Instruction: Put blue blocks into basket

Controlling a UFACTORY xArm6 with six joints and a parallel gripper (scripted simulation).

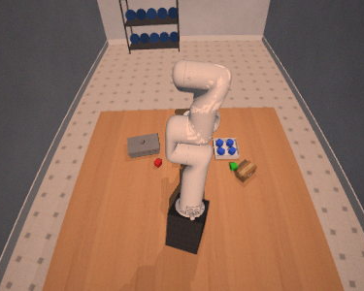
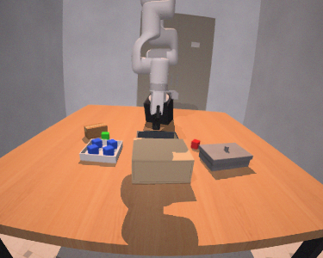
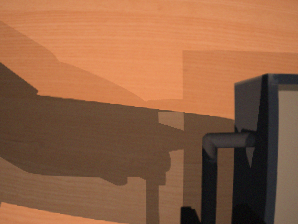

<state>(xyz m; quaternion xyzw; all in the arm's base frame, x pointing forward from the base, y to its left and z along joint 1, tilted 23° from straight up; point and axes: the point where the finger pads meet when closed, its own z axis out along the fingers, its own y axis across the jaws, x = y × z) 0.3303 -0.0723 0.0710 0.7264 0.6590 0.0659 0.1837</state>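
Several blue blocks [image 1: 220,151] [image 2: 108,150] lie inside the white basket [image 1: 226,157] [image 2: 98,159]. The light wooden cabinet [image 2: 161,150] has its drawer [image 2: 157,132] [image 3: 246,100] out on the robot's side. The part of the drawer's inside in the wrist view shows only a pale floor; the rest is hidden. The metal box [image 1: 147,153] [image 2: 226,162] has its lid [image 1: 149,141] [image 2: 213,150] on. My gripper [image 2: 156,127] [image 3: 218,218] points down, narrowly open, with its fingertips on either side of the drawer handle [image 3: 227,140]. Nothing is gripped.
A red block [image 1: 157,163] [image 2: 195,144] lies beside the metal box. A green block [image 1: 233,166] [image 2: 105,135] lies between the basket and a brown wooden box [image 1: 246,171] [image 2: 96,130]. The arm hides the cabinet in the top view.
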